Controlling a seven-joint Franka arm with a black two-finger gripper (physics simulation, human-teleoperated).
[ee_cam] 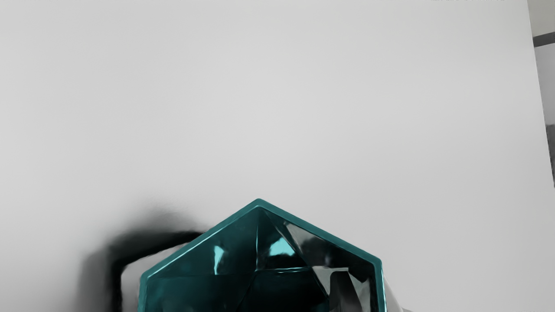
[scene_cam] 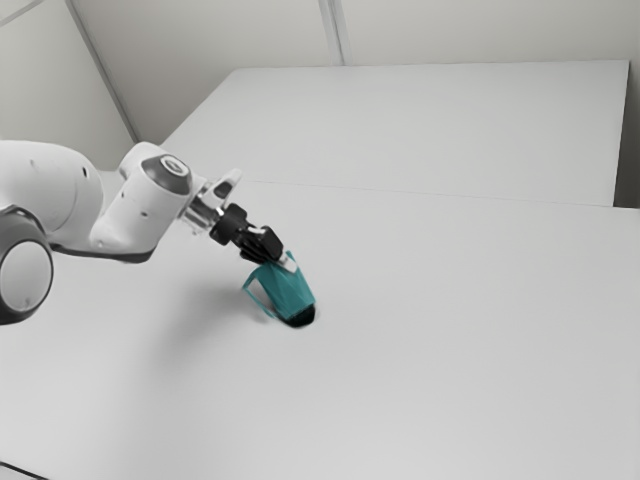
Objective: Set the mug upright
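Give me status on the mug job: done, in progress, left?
Done: claw looks clamped on the mug's wall at the rim, one finger inside.
In hand: mug slants, mouth toward the claw, not upright.
Left: straighten it, seat base flat on the table, release. Can't tell if the base touches.

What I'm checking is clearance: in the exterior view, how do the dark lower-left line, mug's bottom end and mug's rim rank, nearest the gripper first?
1. Mug's rim, right at the gripper.
2. Mug's bottom end, below the rim.
3. Dark line, lower-left corner.
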